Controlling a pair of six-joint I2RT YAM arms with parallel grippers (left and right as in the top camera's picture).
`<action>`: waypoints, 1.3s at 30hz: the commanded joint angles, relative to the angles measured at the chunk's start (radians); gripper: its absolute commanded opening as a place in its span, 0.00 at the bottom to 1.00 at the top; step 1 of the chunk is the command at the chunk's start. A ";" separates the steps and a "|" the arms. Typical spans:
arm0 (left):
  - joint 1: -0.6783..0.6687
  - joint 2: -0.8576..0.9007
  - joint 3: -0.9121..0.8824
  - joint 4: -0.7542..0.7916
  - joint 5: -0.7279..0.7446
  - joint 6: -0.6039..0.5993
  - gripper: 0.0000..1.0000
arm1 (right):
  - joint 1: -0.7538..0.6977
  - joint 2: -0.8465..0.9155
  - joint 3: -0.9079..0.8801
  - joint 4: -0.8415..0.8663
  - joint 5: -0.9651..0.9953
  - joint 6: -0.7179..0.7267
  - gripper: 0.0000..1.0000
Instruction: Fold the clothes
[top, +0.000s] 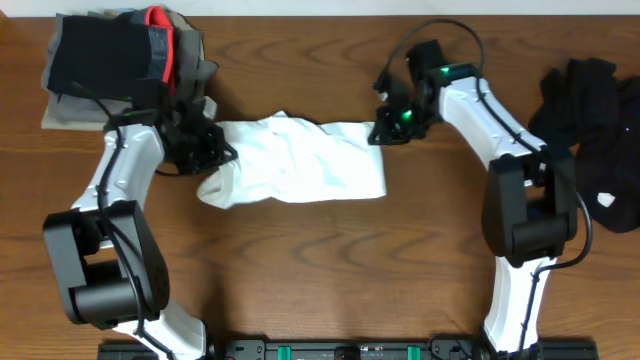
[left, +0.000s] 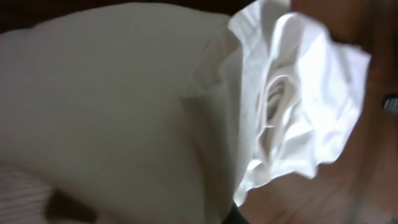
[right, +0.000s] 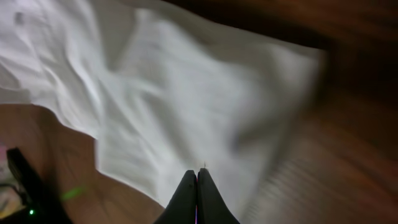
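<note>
The white T-shirt (top: 300, 165) lies bunched into a rumpled band across the middle of the worktop (top: 330, 260). My left pincer (top: 212, 150) is closed at its left end, pinching gathered cloth that fills my wrist view. My right pincer (right: 197, 174) is pressed together at the shirt's far right corner; I cannot tell whether any cloth is caught. Black garments (top: 590, 120) lie at the right edge, well apart, and a heap of grey, black and red-trimmed garments (top: 115, 55) sits at the far left corner.
</note>
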 joint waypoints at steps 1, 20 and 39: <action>0.007 -0.005 0.042 -0.002 -0.010 -0.026 0.06 | -0.015 -0.013 -0.010 0.013 -0.025 0.013 0.01; 0.001 -0.038 0.072 -0.002 0.007 -0.064 0.06 | 0.060 -0.002 -0.207 0.248 -0.008 0.055 0.01; -0.447 -0.097 0.074 0.250 -0.031 -0.186 0.06 | 0.057 0.156 -0.207 0.228 -0.036 0.009 0.01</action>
